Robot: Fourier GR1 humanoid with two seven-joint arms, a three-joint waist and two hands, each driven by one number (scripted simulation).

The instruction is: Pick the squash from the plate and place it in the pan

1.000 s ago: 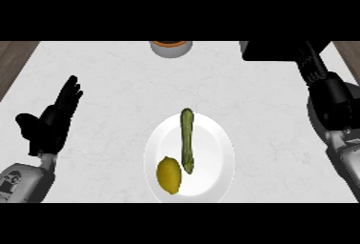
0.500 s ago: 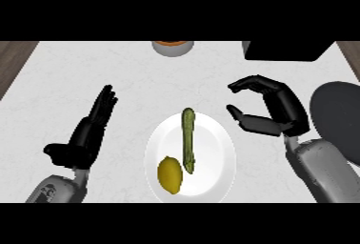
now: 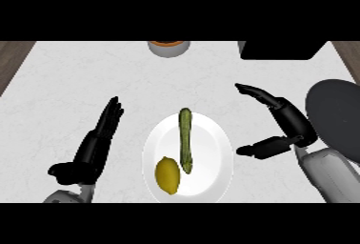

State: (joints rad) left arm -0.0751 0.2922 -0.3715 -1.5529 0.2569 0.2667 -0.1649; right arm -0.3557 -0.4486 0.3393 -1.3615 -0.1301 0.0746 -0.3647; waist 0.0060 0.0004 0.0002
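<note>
1. Bench [image 3: 84, 81]: pale, faintly marbled top filling most of the head view; strips of brown wood-toned surface show beyond its far left and far right corners.
2. Plate [image 3: 215, 157]: white, round, set on the bench near the middle, between the two hands.
3. Squash [image 3: 185, 138]: long, slim, green, lying on the plate lengthwise, one end at the plate's far rim, the other near its middle. Untouched by either hand.
4. Lemon [image 3: 167, 175]: yellow, on the near left part of the plate, just beside the squash's near end.
5. Pan [image 3: 336, 112]: dark grey, round, at the right edge of the view, partly cut off, just behind the right forearm.
6. Bowl [image 3: 169, 46]: small, pale, with an orange-coloured rim, at the far edge of the bench, partly cut off.
7. Black box-like object [image 3: 281, 49]: at the far right, cut off; kind not discernible.
8. Left robot hand [image 3: 95, 147]: left of the plate, fingers straight and together, pointing away; holding nothing.
9. Right robot hand [image 3: 285, 121]: right of the plate, fingers and thumb spread wide apart toward the plate; holding nothing.
10. Writing, brands, labels: nothing legible.
</note>
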